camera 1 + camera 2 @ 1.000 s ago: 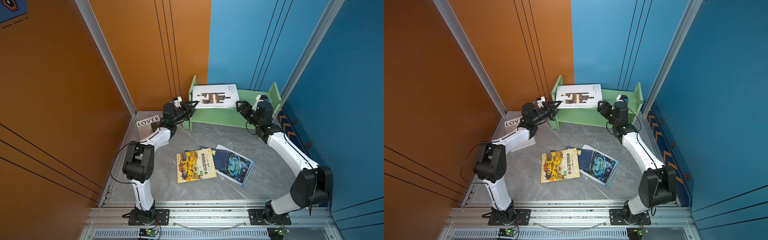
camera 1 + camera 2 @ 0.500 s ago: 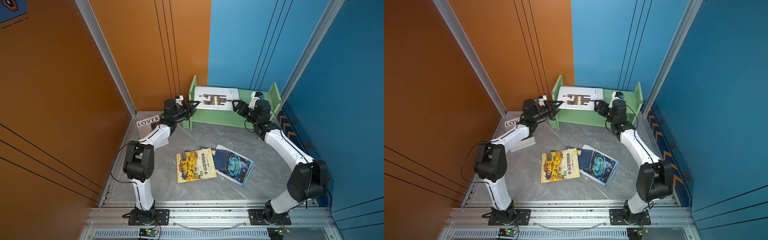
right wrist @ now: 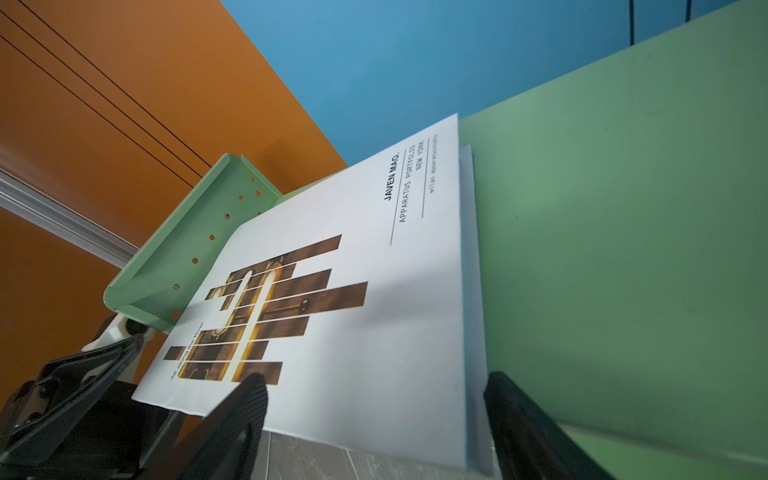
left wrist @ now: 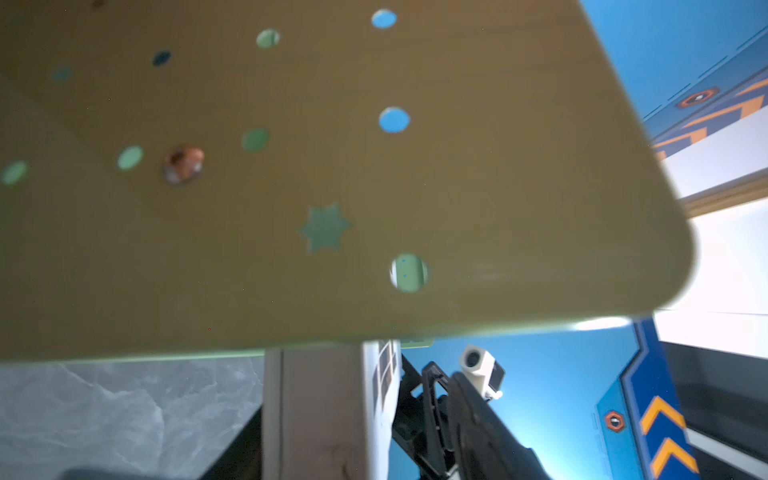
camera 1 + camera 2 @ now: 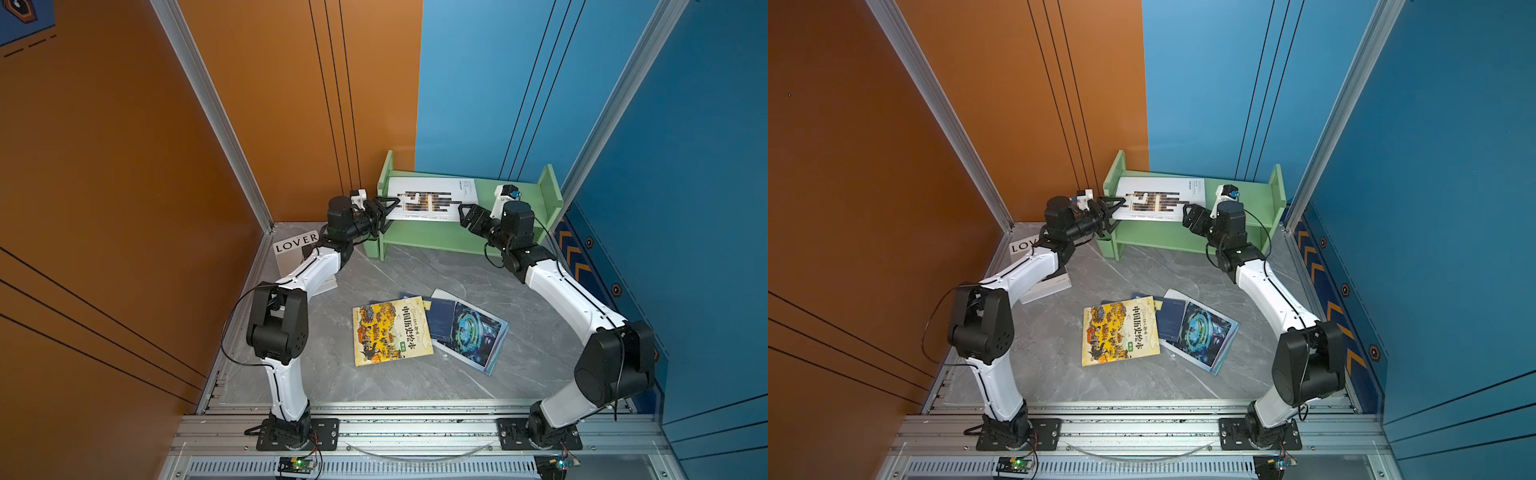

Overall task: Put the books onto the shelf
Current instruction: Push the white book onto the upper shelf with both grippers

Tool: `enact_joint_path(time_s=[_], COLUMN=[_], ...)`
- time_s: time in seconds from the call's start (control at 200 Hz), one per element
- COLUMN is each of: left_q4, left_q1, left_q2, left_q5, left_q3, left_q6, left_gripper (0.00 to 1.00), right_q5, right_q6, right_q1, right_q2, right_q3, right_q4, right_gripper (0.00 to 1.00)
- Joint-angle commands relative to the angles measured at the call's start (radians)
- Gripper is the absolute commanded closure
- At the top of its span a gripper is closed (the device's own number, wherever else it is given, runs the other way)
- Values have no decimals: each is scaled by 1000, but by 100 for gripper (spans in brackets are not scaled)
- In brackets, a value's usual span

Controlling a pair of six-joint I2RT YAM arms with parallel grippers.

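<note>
White book (image 5: 432,199) on the shelf (image 5: 549,195), a gripper at each end.
In both top views the book lies flat at the top tier's left end; left gripper (image 5: 390,214) and right gripper (image 5: 464,215) show fingers apart; yellow book (image 5: 390,334) lies on the floor's (image 5: 415,266) middle. Left wrist view: blurred end panel (image 4: 374,166), close. Right wrist view: fingers (image 3: 245,411) straddle the book's front right corner.

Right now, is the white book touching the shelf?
Touching. The right wrist view shows the white book lying flat on the shelf, its side edge resting on the green board.
</note>
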Motion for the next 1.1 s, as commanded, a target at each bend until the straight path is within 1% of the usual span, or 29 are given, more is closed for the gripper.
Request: enact_joint_path(time_s=[0.0, 0.05, 0.065, 0.08, 0.12, 0.16, 0.345, 0.431, 0.516, 0.606, 0.651, 0.771, 0.846, 0.966, 1.046, 1.096], left_q4=[8, -2, -7, -12, -25, -27, -52, -56, -59, -111, -184, -409, -497, -531, -521, -500], left_q1=[9, 14, 16, 16, 20, 22, 34, 35, 30, 25, 22, 4, -11, -23, -43, -53], left_q2=[-32, -42, -45, -49, -59, -69, -118, -157, -202, -261, -295, -374, -406, -413, -409, -405], left_q5=[-56, -69, -72, -77, -89, -105, -152, -153, -131, -125, -142, -238, -320, -404, -479, -497], left_q3=[-35, -48, -50, -54, -64, -75, -118, -147, -189, -232, -243, -228, -211, -198, -200, -203], left_q6=[34, 44, 49, 54, 62, 66, 122, 182, 260, 367, 444, 680, 815, 964, 1073, 1146], left_gripper=[23, 15, 15, 8, 1, 2, 2, 2, 2, 2, 2, 2, 2, 2, 2, 2], right_q5=[57, 58, 60, 60, 61, 61, 60, 49, 22, -3, -1, 7, 21, 28, 23, 23], right_q6=[7, 11, 11, 11, 12, 14, 6, -5, -19, -28, -31, -43, -46, -47, -48, -54], right_q1=[3, 3, 3, 3, 3, 2, -4, -6, -8, -7, -8, -9, -10, -12, -10, -10], right_q2=[-30, -36, -37, -39, -43, -49, -72, -81, -84, -79, -76, -73, -75, -72, -62, -55], right_q3=[14, 8, 6, 3, -1, -4, -14, -21, -26, -23, -20, -12, -13, -9, 5, 20], right_q4=[-71, -72, -72, -73, -76, -78, -85, -82, -59, -45, -41, -36, -26, -13, -20, -34], right_gripper=[16, 16, 16, 16, 16, 16, 16, 15, 14, 12, 9, 7, 7, 6, 6, 7])
